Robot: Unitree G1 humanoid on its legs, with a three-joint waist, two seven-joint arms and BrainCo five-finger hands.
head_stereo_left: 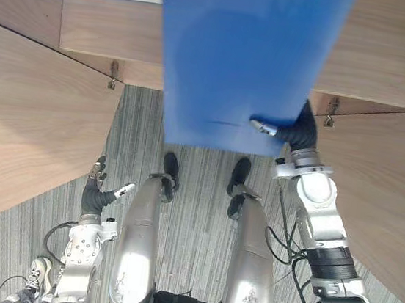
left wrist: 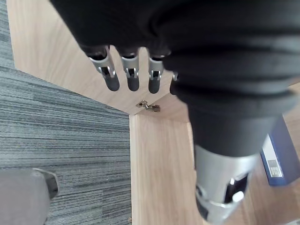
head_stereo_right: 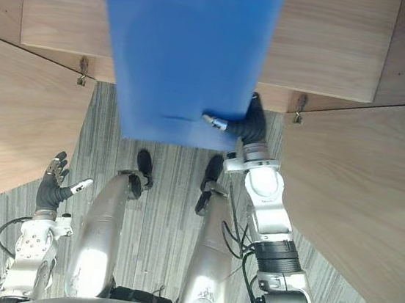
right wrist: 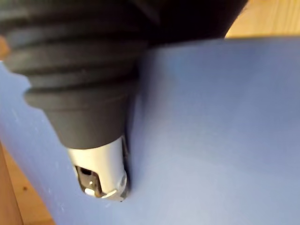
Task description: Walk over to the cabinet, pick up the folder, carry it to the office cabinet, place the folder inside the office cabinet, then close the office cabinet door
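1. Left eye view: right hand [head_stereo_left: 294, 130] pinches the folder [head_stereo_left: 236, 59] by its near edge and holds it at the open office cabinet [head_stereo_left: 380, 62], with both doors [head_stereo_left: 28, 123] wide. Looks like the placing step.
2. Right eye view: left hand [head_stereo_right: 54, 186] hangs low, fingers relaxed, empty.
3. Left wrist view: straight fingers [left wrist: 123, 77]; a second folder [left wrist: 280, 161] lies inside.
4. Right wrist view: thumb [right wrist: 101, 173] clamped on the folder. Next: push it in beside the second folder, then release.

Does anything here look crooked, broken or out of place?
Nothing is broken or spilled. One oddity: the right hand pinches the big blue folder near just one corner, which looks a little precarious.
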